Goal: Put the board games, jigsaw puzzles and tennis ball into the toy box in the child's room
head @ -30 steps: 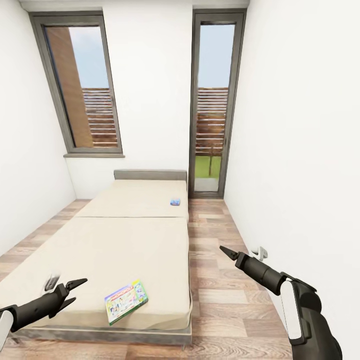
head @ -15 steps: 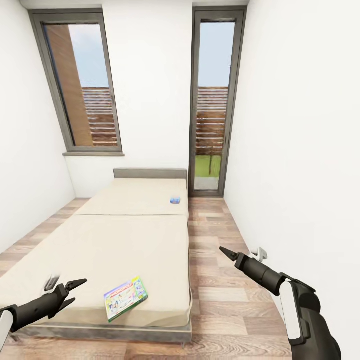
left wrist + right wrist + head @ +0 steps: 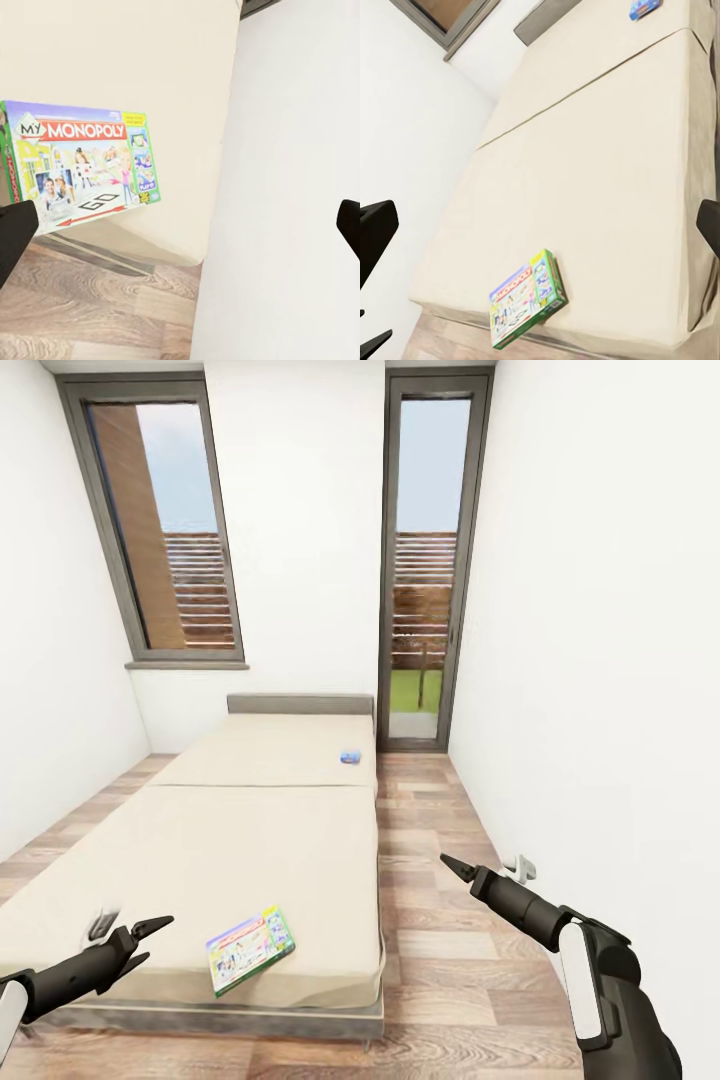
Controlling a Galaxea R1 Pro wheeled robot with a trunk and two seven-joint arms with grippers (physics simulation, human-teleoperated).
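The wide beige bed [image 3: 250, 840] fills the room's left side. A white-green "My Monopoly" board game [image 3: 249, 948] lies near its foot edge, close to the corner. A small blue board game [image 3: 349, 758] lies far up by the grey headboard. My left gripper [image 3: 145, 940] hovers open over the foot of the bed, left of the Monopoly box and apart from it. My right gripper [image 3: 455, 867] is open over the floor right of the bed. The left wrist view has the Monopoly box [image 3: 79, 169], the right wrist view both games [image 3: 526, 298] [image 3: 646, 7]. The toy box and table are out of view.
A strip of wood floor [image 3: 430, 920] runs between the bed and the white right wall [image 3: 600, 660], leading to a tall glass door [image 3: 425, 560]. A window [image 3: 160, 530] sits higher up, left of the headboard. A small white fitting [image 3: 520, 867] is on my right arm by the gripper.
The whole picture has shifted slightly upward, so the camera has moved a little. Both arms keep the same pose and the games lie where they were.
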